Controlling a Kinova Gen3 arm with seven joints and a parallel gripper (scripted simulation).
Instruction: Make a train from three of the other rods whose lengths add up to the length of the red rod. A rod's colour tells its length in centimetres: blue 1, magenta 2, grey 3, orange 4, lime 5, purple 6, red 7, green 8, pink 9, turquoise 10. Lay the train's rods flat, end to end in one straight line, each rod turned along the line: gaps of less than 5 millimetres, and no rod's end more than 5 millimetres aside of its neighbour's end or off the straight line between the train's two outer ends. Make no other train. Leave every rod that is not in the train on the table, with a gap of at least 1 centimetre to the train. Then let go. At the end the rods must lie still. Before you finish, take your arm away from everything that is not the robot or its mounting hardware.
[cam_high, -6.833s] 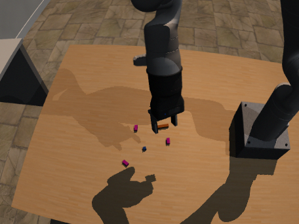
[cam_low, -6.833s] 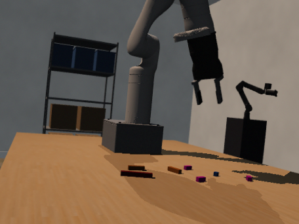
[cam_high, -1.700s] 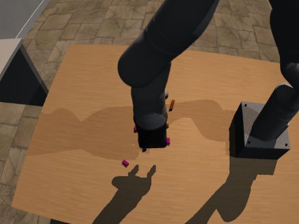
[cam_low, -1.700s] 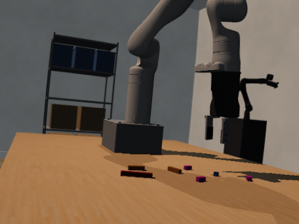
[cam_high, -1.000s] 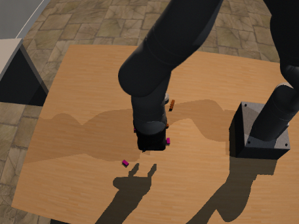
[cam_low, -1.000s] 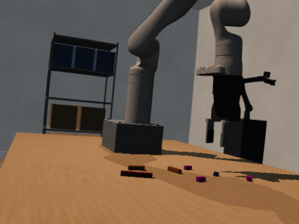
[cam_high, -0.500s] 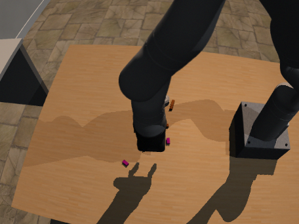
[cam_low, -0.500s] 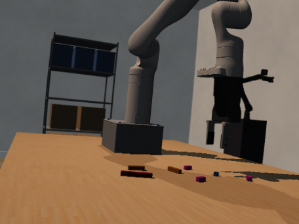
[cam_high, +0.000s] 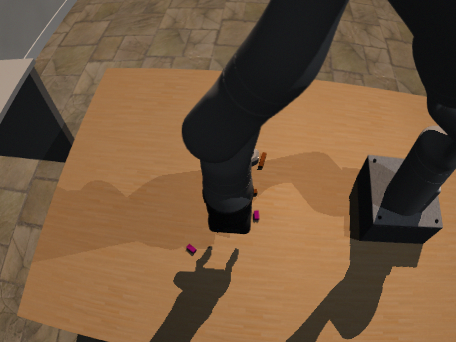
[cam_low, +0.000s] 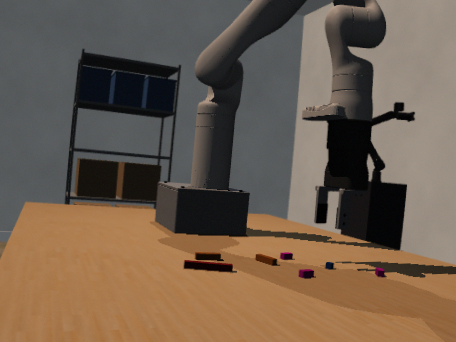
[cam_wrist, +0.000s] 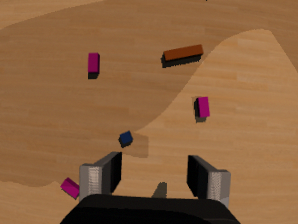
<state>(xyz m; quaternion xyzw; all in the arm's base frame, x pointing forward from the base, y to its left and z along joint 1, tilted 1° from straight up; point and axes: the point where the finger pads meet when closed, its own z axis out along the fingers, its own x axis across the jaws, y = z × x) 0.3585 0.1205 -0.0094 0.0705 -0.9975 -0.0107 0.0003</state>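
Observation:
The red rod (cam_low: 208, 265) lies flat on the table, with one orange rod (cam_low: 208, 256) just behind it and a second orange rod (cam_low: 266, 259) to its right. Three magenta rods lie apart: one (cam_low: 286, 255) by the second orange rod, one (cam_low: 306, 273) nearer, one (cam_low: 380, 272) at the far right. A small blue rod (cam_low: 329, 265) lies between them. My gripper (cam_low: 332, 207) is open and empty, well above the table. In the wrist view the blue rod (cam_wrist: 125, 139) is just ahead of the left finger, and my gripper (cam_wrist: 154, 167) holds nothing.
The arm's base block (cam_high: 395, 200) stands at the table's right. My arm hides part of the rods in the top view, where two orange rods (cam_high: 262, 160) and two magenta rods (cam_high: 256, 215) (cam_high: 191, 248) show. A shelf (cam_low: 122, 130) stands beyond the table.

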